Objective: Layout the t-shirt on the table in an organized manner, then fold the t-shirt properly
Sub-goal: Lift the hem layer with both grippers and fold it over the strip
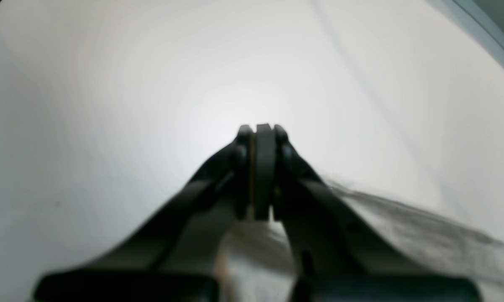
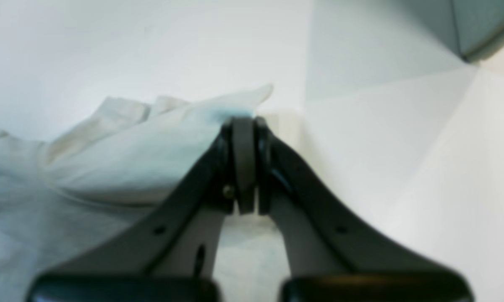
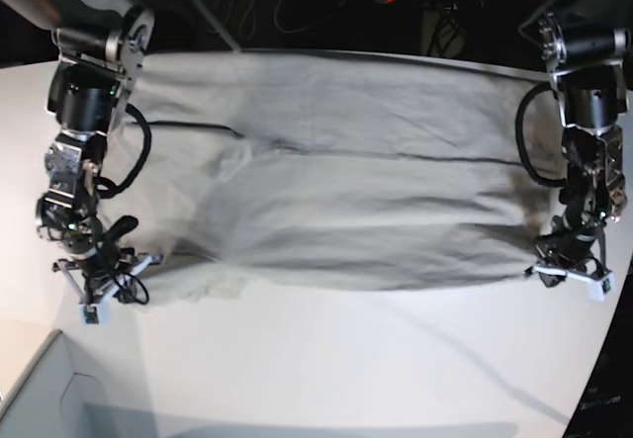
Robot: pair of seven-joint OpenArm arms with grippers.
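The t-shirt (image 3: 336, 201) is seen in the base view spread wide across the far half of the white worktop (image 3: 326, 369), stretched between the two arms, with long creases running across it from side to side. Its near edge is lifted slightly at both ends, where the arms are placed.

The right gripper (image 3: 99, 295) is found at that view's left, low over the worktop at the cloth's near corner. In the right wrist view its fingers (image 2: 235, 142) are pressed together, and a fold of pale cloth (image 2: 142, 159) is seen against their tips and bunched to their left; the cloth appears to be pinched there, though blur leaves the exact contact unclear.

The left gripper (image 3: 572, 270) is found at the base view's right, at the opposite near corner. In the left wrist view its fingers (image 1: 263, 167) are closed, with grey fabric (image 1: 424, 235) trailing beneath and behind them over the bare worktop (image 1: 109, 105); a hold on the shirt's edge is suggested.

A pale grey box corner (image 3: 40, 398) is visible at the near left of the base view, well apart from the shirt.
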